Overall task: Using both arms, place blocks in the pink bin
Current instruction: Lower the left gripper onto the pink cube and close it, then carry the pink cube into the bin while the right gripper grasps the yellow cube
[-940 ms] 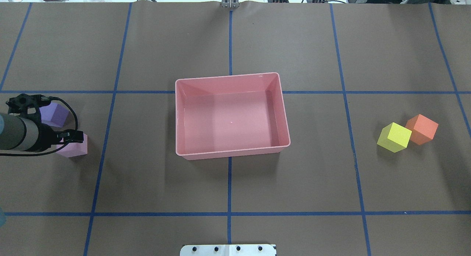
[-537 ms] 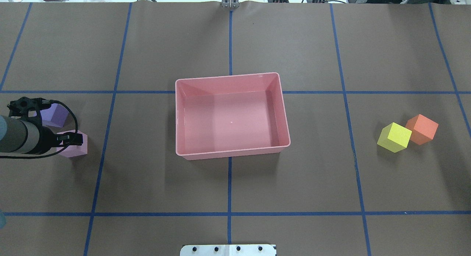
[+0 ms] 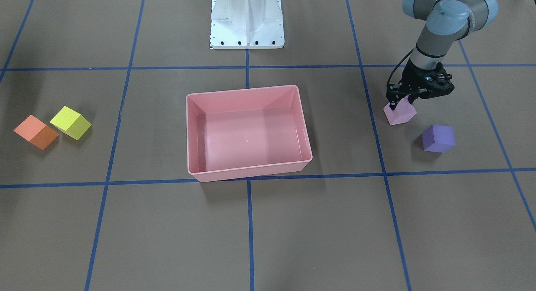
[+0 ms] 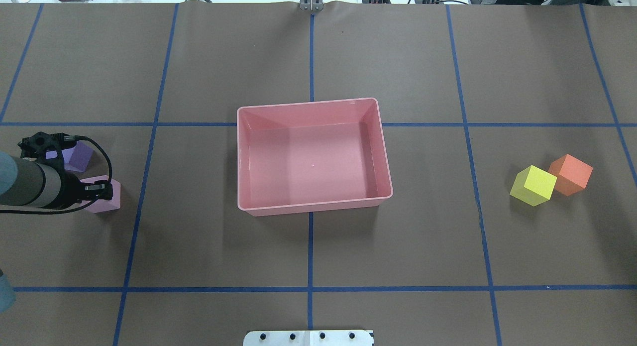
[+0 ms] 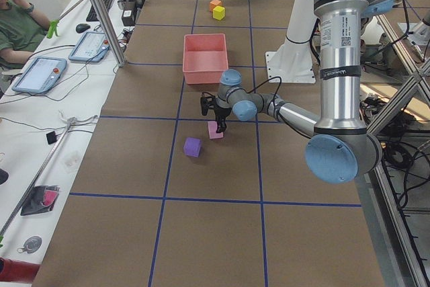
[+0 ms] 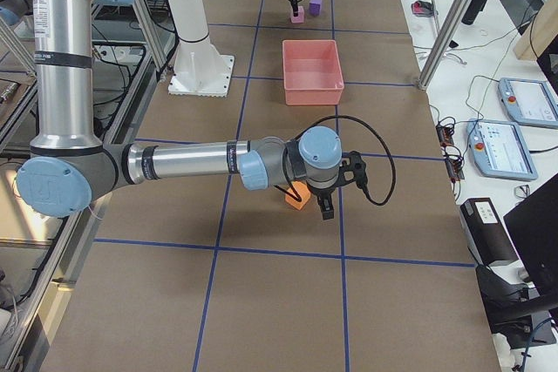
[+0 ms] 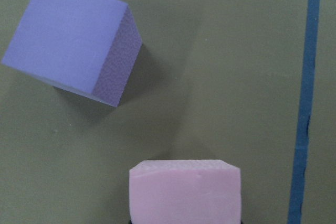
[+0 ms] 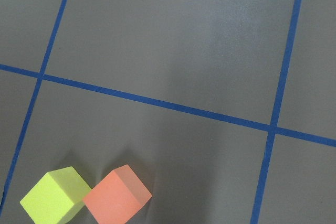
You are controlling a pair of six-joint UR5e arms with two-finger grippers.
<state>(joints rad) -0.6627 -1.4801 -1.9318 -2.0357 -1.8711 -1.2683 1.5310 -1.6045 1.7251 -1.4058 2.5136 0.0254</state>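
Observation:
The pink bin (image 4: 313, 206) stands empty at the table's middle and shows in the front view (image 3: 251, 172). My left gripper (image 3: 400, 101) points down, shut on the pale pink-lilac block (image 3: 400, 114), which sits low at the table; the block fills the bottom of the left wrist view (image 7: 184, 192). The purple block (image 3: 437, 138) lies just beside it, also in the wrist view (image 7: 63, 45). The yellow block (image 4: 533, 185) and the orange block (image 4: 571, 174) touch at the far right. My right gripper (image 6: 325, 206) hovers by the orange block (image 6: 296, 199); I cannot tell if it is open.
The white base pedestal (image 3: 247, 19) stands at the robot's side of the table. Blue tape lines (image 4: 310, 251) grid the brown surface. A side bench with tablets (image 5: 37, 75) and a seated person runs along the far edge.
My left arm has shifted slightly toward the bin, and the pale pink-lilac block has moved a little with it. More of the purple block is hidden behind the wrist.

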